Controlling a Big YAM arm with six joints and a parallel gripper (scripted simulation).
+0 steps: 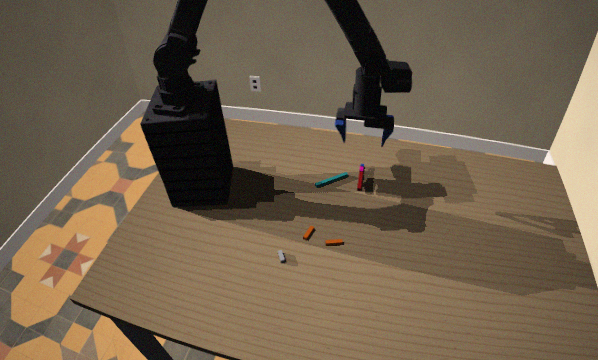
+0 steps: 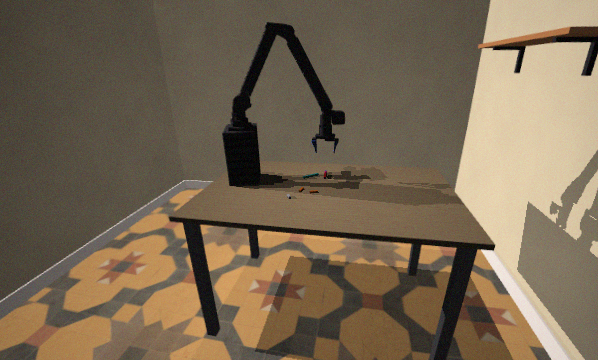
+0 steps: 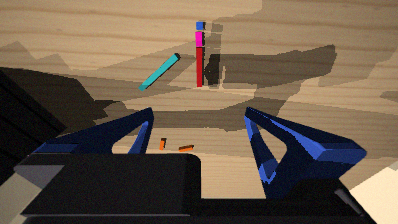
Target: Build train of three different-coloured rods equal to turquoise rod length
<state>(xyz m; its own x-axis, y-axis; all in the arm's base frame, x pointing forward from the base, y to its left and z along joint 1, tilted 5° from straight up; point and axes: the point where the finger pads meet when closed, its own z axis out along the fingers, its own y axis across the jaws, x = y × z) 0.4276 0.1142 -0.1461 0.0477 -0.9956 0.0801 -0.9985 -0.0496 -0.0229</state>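
Upper centre in the wrist view, the red rod (image 1: 360,180) (image 3: 199,67), magenta rod (image 1: 362,169) (image 3: 199,39) and blue rod (image 1: 362,165) (image 3: 200,25) line up; the pincer (image 1: 363,144) (image 2: 325,152) (image 3: 199,112) hangs wide open, gripping nothing. Best check the blue-magenta gap, nudging only lengthwise, gently, if needed.
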